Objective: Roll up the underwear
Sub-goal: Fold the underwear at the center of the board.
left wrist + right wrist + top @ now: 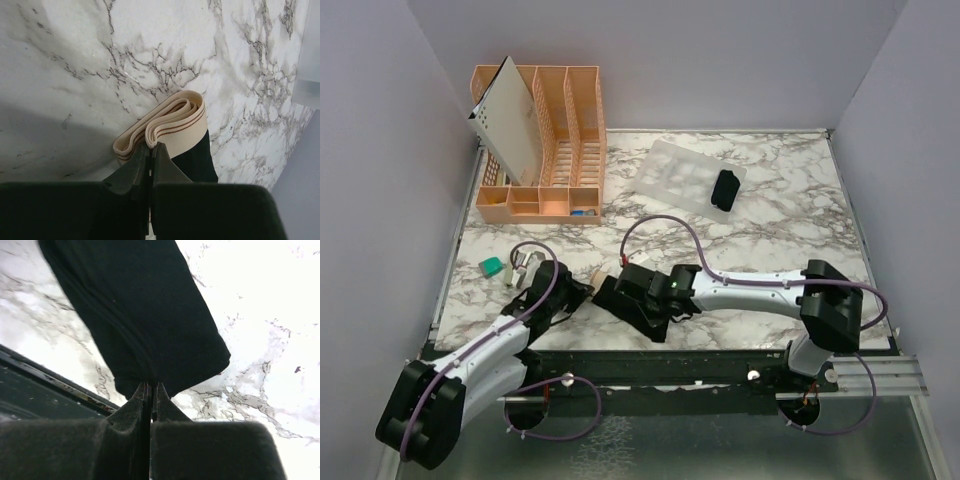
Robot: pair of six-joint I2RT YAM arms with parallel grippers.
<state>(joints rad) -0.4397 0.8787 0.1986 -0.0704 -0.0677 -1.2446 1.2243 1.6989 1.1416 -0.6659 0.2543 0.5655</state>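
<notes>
Through my right wrist camera I saw the right gripper with its 2 fingers pressed together, tips pinching the near edge of the black underwear. The cloth ran up and leftward from the tips over the white marble tabletop. A dark table edge crossed the lower left corner.

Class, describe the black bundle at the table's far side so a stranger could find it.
On the marble table, find the clear tray at the back. On its right end lies the rolled underwear: a compact black bundle, the tray's only dark item.
</notes>
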